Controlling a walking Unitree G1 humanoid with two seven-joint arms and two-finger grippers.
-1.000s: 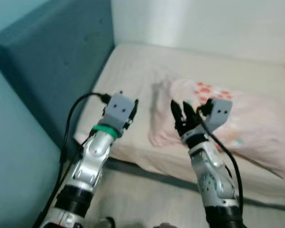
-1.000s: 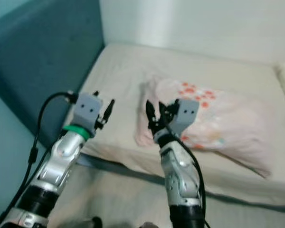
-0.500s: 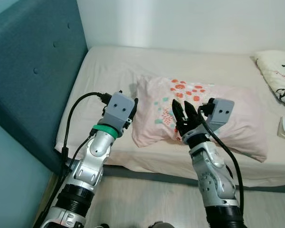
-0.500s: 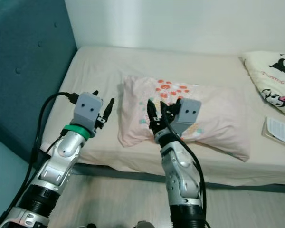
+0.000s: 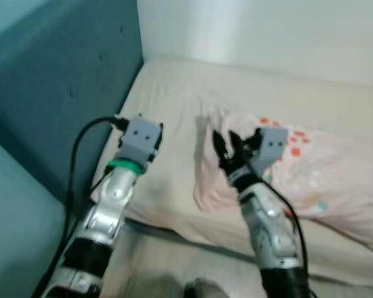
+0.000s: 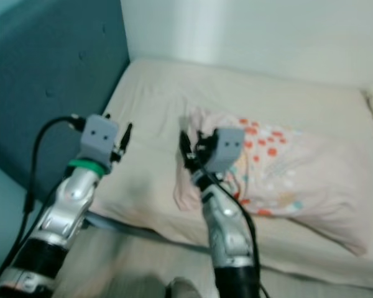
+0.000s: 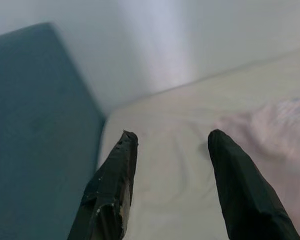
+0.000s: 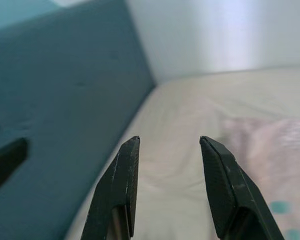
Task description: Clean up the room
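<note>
A bed with a cream sheet stands against a pale wall, with a teal padded headboard along its left side. A pink pillow printed with red and teal spots lies on the right half of the mattress, its long side roughly parallel to the near edge of the bed, and its left end sits close to the middle of the mattress. Both silver arms are raised in front of the bed edge. The left gripper is held above the near left part of the mattress, between the headboard and the pillow, with its two black fingers spread apart and nothing between them; a black cable loops from its grey wrist block down beside the arm. The right gripper is held over the left end of the pillow without visibly touching it, its fingers likewise spread and empty. In the right wrist view the fingers point toward the far left corner, where headboard, wall and mattress meet. The head views are slightly blurred. A strip of light floor shows below the near edge of the bed.
</note>
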